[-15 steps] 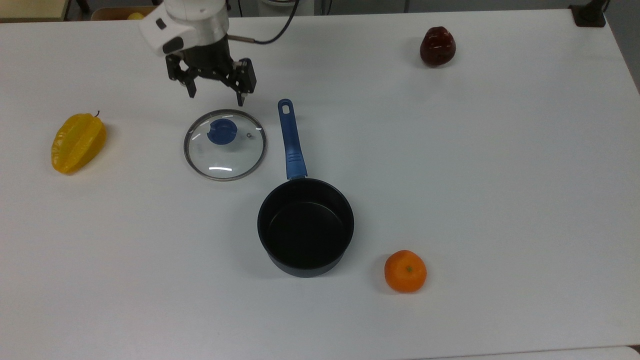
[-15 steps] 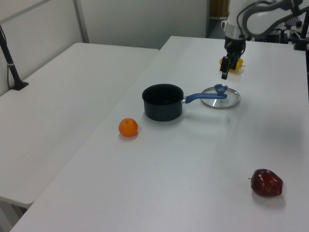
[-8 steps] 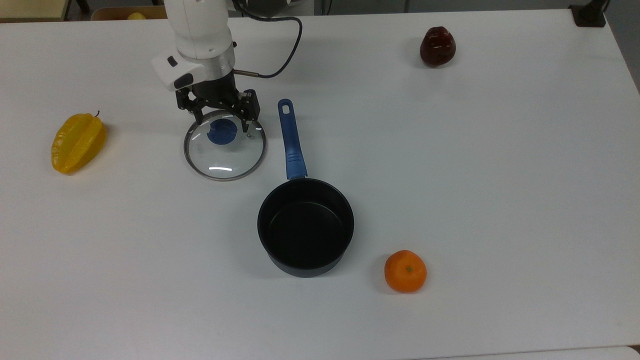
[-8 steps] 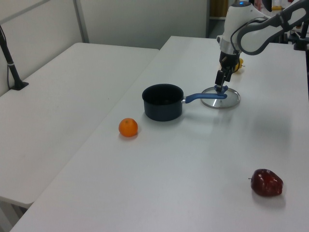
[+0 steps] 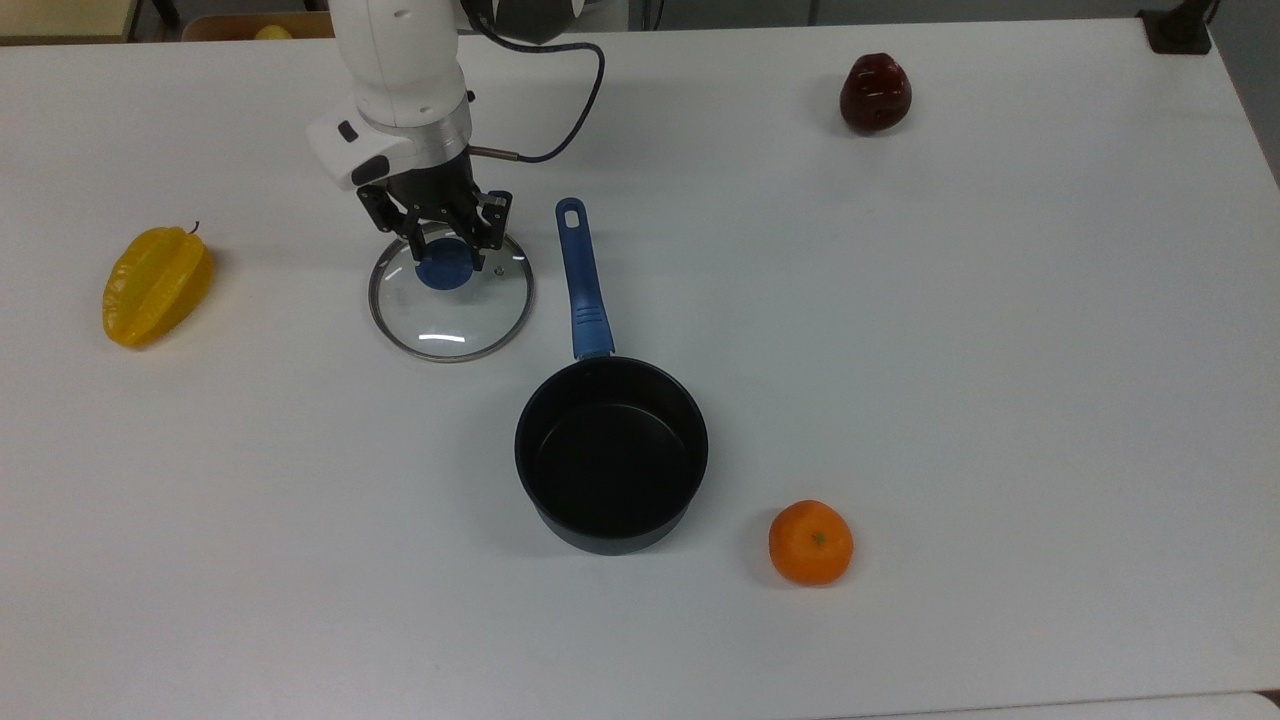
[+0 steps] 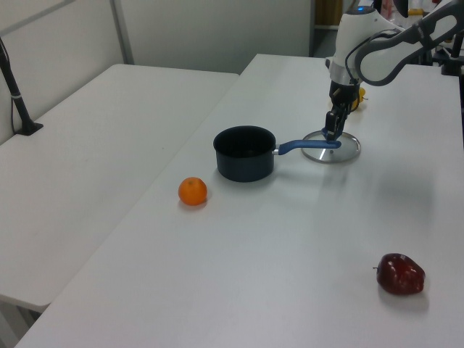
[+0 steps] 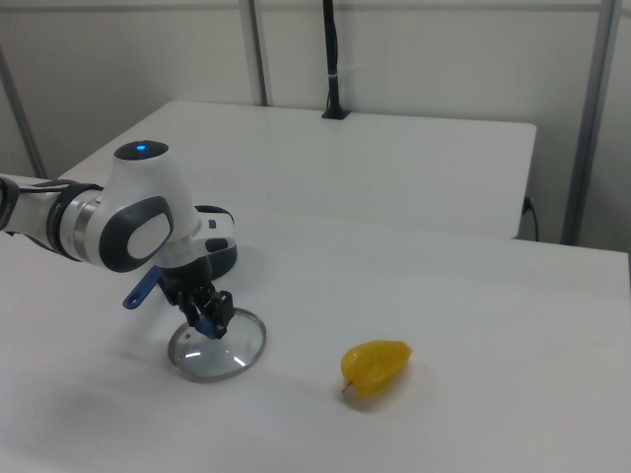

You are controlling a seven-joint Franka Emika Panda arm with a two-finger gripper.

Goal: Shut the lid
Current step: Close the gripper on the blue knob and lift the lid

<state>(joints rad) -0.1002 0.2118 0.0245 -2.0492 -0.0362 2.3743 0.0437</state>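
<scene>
The lid (image 5: pixel 450 322), clear glass with a metal rim and a blue knob (image 5: pixel 445 272), lies flat on the white table (image 5: pixel 950 330), just to the top view's left of the pan handle (image 5: pixel 583 280). My gripper (image 5: pixel 446 252) is down over the knob, with a finger on each side of it, shut on it. The black saucepan (image 5: pixel 611 455) stands open and empty nearer the front. In the left view the gripper (image 6: pixel 332 130) stands upright on the lid (image 6: pixel 342 151) beyond the saucepan (image 6: pixel 245 153). In the right view the gripper (image 7: pixel 209 321) pinches the knob above the lid (image 7: pixel 219 347).
A yellow star fruit (image 5: pixel 155 285) lies at the top view's left. An orange (image 5: pixel 811 542) sits to the front right of the saucepan. A dark red fruit (image 5: pixel 875 92) stands at the back right. The arm's cable (image 5: pixel 570 100) loops behind the gripper.
The gripper came down from behind the lid onto its knob, and its fingers closed in from wide open. The lid and saucepan have not moved.
</scene>
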